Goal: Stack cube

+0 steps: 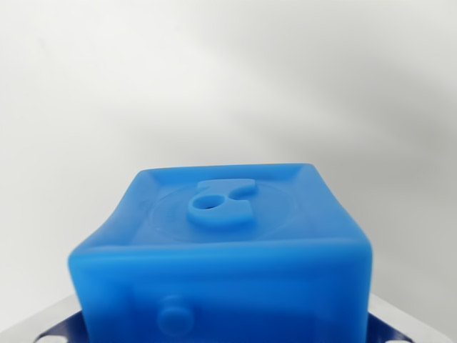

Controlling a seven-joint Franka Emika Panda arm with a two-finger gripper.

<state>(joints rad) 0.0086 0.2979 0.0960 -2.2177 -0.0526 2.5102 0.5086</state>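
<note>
You can't actually see the jaws here, so whether they're clamped on anything is a cannot-tell from this shot. All you get of the gripper (228, 330) is a bit of grey metal with blue trim peeking out at the bottom corners, left and right of the cube.

Only the wrist view to go on. The blue cube (228, 250) fills the lower half of the frame, dead centre, really close to the camera and a bit blurred along its near edge. The far face has a raised round boss with a small hole in it, and the near face has a little knob low down. Its sides look slightly pinched in, which to me hints that it's being squeezed between the fingers, but that's a guess and not something you can confirm.

Behind it is just plain white surface (228, 78), nothing else. No second cube anywhere in view.

So progress-wise: my read is you've likely got the cube in hand and that's about it. The stacking itself isn't done as far as this shows. You'd still need to find the other cube, line up over it and set this one down.
</note>
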